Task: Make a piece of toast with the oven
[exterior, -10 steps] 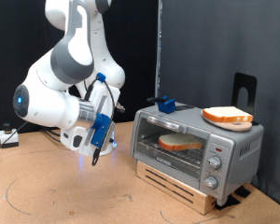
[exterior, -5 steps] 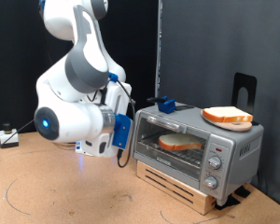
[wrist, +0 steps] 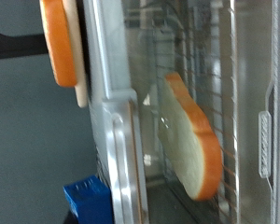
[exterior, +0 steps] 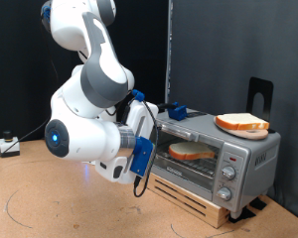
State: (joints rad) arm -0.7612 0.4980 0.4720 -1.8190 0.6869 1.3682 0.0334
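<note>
The silver toaster oven (exterior: 250,157) stands on a wooden base at the exterior view's right, with its glass door shut. The piece of toast (exterior: 192,152) lies on the wire rack inside, seen through the glass. My gripper (exterior: 139,180) hangs just in front of the oven's left end, close to the door, with nothing visible between its fingers. The wrist view shows the toast (wrist: 191,140) behind the glass and the oven's frame (wrist: 117,121) close up. The gripper's fingers do not show there.
A thicker slice on a light tan dish (exterior: 241,123) sits on top of the oven, and it also shows in the wrist view (wrist: 61,42). A blue object (exterior: 176,111) rests on the oven's top left. Two knobs (exterior: 228,171) are on the side panel. A black stand (exterior: 258,94) rises behind.
The arm has swung to the exterior view's right and down, bringing the gripper from well left of the oven to just in front of its door. The toast and oven have not moved.
</note>
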